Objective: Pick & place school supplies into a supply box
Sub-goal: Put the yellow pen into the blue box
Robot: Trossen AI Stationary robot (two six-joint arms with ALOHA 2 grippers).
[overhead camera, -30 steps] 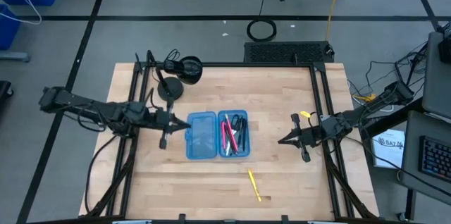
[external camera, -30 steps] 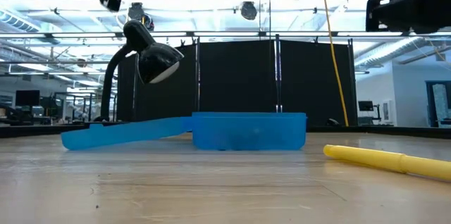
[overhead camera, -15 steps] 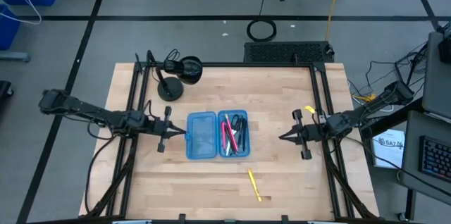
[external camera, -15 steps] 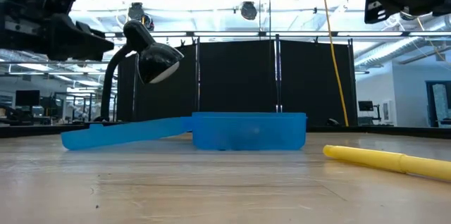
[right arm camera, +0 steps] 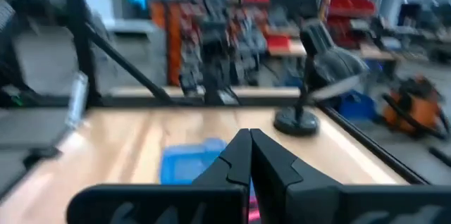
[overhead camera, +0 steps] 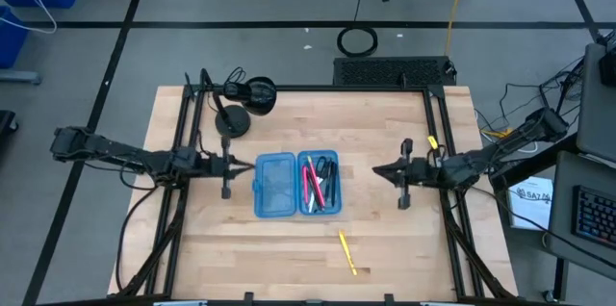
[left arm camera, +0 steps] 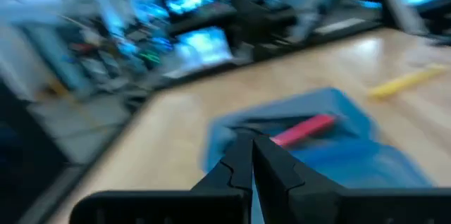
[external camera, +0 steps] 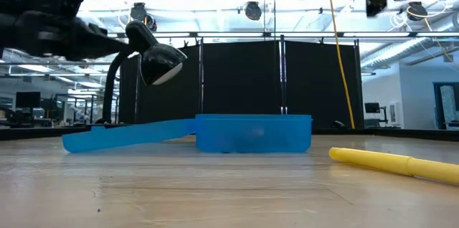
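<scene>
High view: the blue box [overhead camera: 297, 184] lies open on the table [overhead camera: 385, 239], its empty half toward the left arm and the other half holding pens [overhead camera: 318, 181] in pink, red and dark colours; which is which is too small to tell. One yellow pen [overhead camera: 346, 252] lies apart from the box, nearer the table's front edge. The left hand [overhead camera: 248, 164] hangs just beside the box's empty half, fingers pressed together and holding nothing, as its blurred wrist view confirms. The right hand [overhead camera: 377, 171] is near the box's filled side, also closed to a point and empty. A black lamp [overhead camera: 241, 104] stands behind the box. In the low view the box wall hides its contents, and the yellow pen is cut off at the picture's edge.
</scene>
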